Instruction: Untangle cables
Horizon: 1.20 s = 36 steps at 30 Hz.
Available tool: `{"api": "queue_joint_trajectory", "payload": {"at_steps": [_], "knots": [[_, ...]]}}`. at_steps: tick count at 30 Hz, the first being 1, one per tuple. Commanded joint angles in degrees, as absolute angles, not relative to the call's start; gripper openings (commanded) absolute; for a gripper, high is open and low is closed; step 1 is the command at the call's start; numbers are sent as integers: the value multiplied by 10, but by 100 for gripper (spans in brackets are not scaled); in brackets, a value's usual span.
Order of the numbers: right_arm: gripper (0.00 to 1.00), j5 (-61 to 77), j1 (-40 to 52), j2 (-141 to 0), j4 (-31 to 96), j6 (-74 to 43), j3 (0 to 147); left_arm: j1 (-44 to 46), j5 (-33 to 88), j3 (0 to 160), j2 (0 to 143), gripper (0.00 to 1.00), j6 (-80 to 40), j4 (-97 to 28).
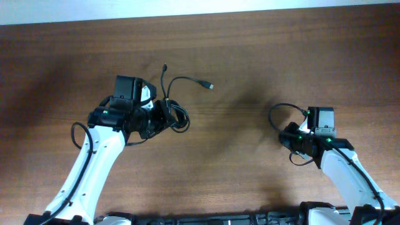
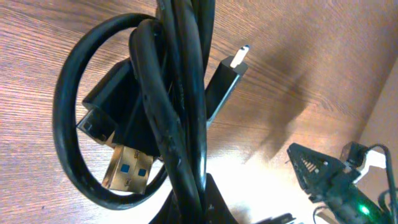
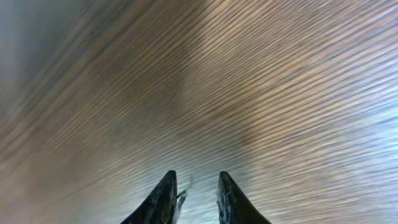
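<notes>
The cables (image 1: 178,117) are a black bundle of loops left of the table's middle. Two loose ends rise from it, one to a plug (image 1: 164,66) and one to a silvery-tipped plug (image 1: 209,85). My left gripper (image 1: 165,117) is shut on the bundle. In the left wrist view the cables (image 2: 180,93) run up from between the fingers (image 2: 202,202), with a loop around a gold USB plug (image 2: 127,168) and a silvery-tipped plug (image 2: 239,56) behind. My right gripper (image 1: 286,139) is far to the right, slightly open and empty over bare wood (image 3: 196,180).
The wooden table (image 1: 237,50) fills the views. A thin black wire loop (image 1: 278,112) belongs to the right arm. The right arm (image 2: 329,180) shows at the lower right of the left wrist view. The arm bases stand at the front edge.
</notes>
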State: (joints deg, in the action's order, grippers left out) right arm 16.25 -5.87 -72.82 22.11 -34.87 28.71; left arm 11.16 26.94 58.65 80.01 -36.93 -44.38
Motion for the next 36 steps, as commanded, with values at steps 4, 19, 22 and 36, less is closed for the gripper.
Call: {"api": "queue_joint_trajectory", "payload": {"at_steps": [4, 19, 22, 36], "knots": [[52, 502, 16, -729, 141, -329, 287, 148, 272, 597, 784, 0, -550, -396], [48, 282, 222, -729, -39, -759, 287, 249, 323, 597, 784, 0, -927, -308], [36, 278, 222, -729, -42, -806, 287, 279, 321, 597, 784, 0, -997, -304], [4, 299, 124, -722, 23, -434, 287, 243, 361, 597, 784, 0, -771, -77]]}}
